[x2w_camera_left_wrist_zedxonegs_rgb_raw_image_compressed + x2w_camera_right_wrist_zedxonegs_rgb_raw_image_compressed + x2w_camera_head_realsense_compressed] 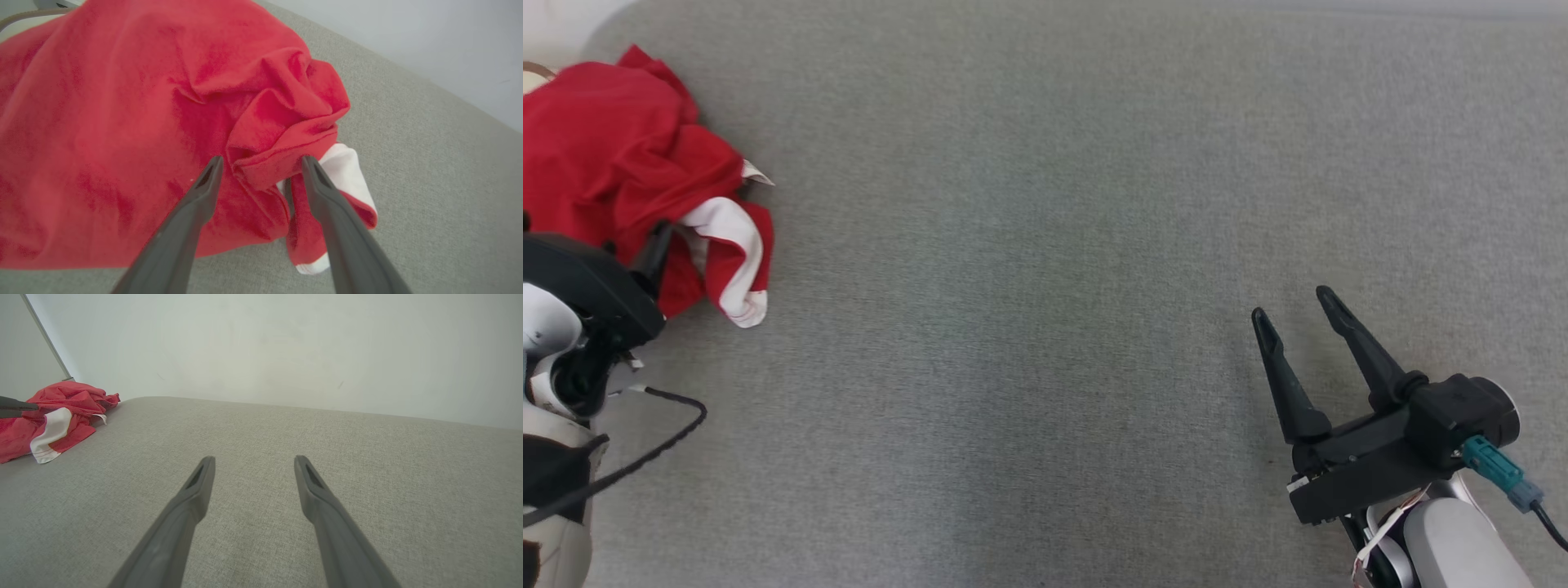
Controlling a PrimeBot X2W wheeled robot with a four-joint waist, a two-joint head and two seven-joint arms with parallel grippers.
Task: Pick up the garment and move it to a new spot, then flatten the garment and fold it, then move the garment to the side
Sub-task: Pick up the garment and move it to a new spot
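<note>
Your left pincer [263, 161] stands spread, its dark tapered fingers on either side of a raised fold, likely set for a pinch, of the soft, crumpled red garment [605, 163] with white trim, bunched far left on the grey woven surface [1045, 245], while your right pincer [1290, 304] hangs spread at the near right.

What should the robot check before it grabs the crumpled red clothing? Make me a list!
1. Left fingers spread open: ok.
2. A fold of the red garment sits between them: ok.
3. Left fingers deep enough to pinch that fold: cannot tell.
4. Right fingers open and well apart from the garment: ok.
5. Bare grey cushion to serve as the new spot: ok.
6. Garment lying flat: not ok, it is bunched in a heap.
</note>
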